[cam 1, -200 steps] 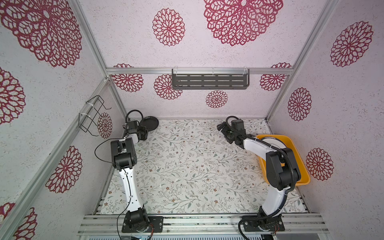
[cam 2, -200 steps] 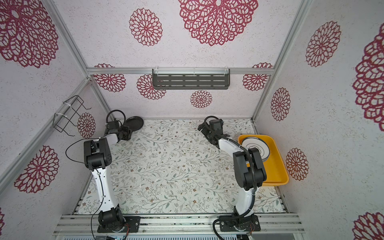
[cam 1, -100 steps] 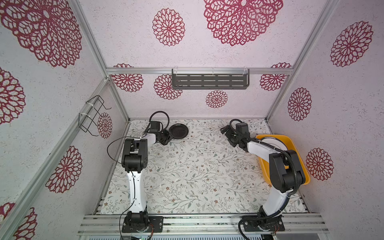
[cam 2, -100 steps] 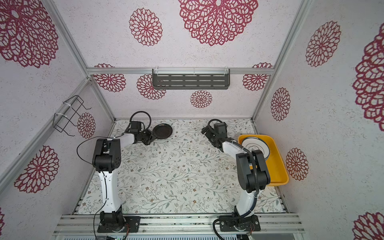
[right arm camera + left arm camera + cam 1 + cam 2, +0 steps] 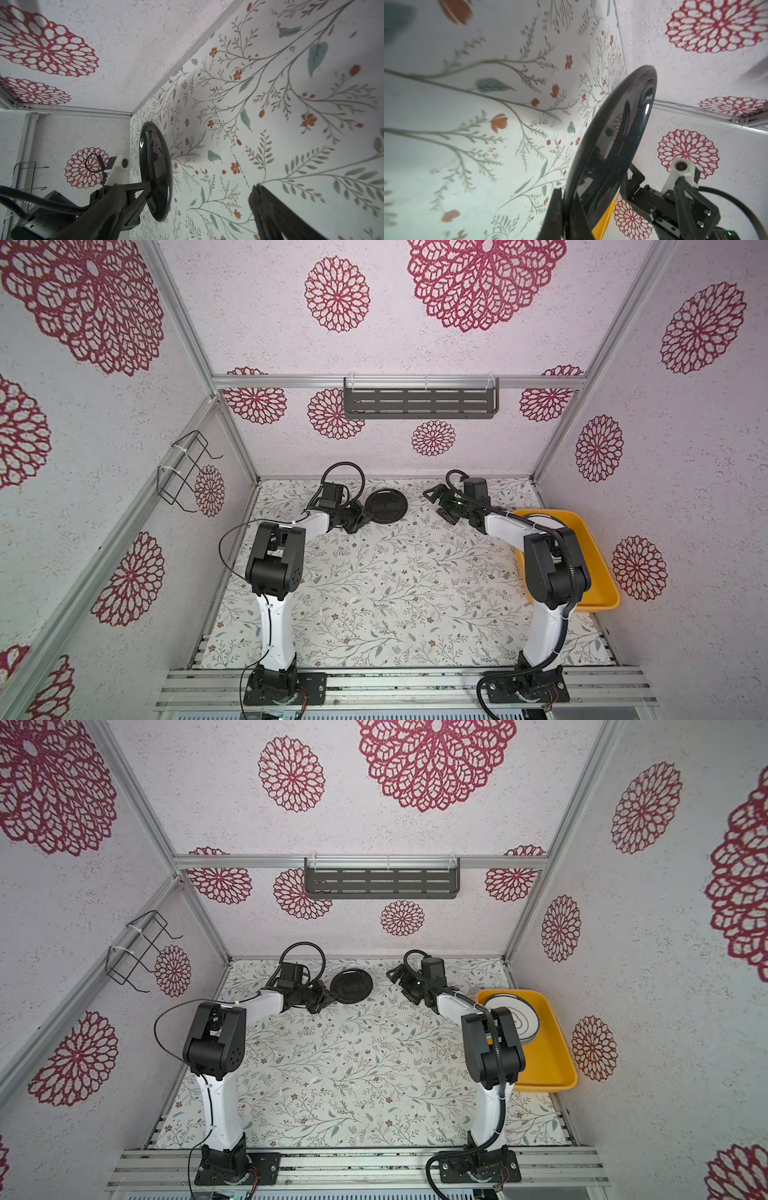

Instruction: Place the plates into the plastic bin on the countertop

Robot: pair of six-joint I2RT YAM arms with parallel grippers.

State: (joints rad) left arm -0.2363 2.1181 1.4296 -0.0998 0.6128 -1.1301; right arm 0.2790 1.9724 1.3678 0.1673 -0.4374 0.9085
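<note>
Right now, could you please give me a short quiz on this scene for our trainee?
1. True or false: the left hand grips the small round black plate.
2. The right hand is: A open, B shut on a plate, C out of sight.
3. What lies in the shallow yellow-orange plastic bin?
Key: 1 true; 2 A; 3 white round plates with thin dark lines.
</note>
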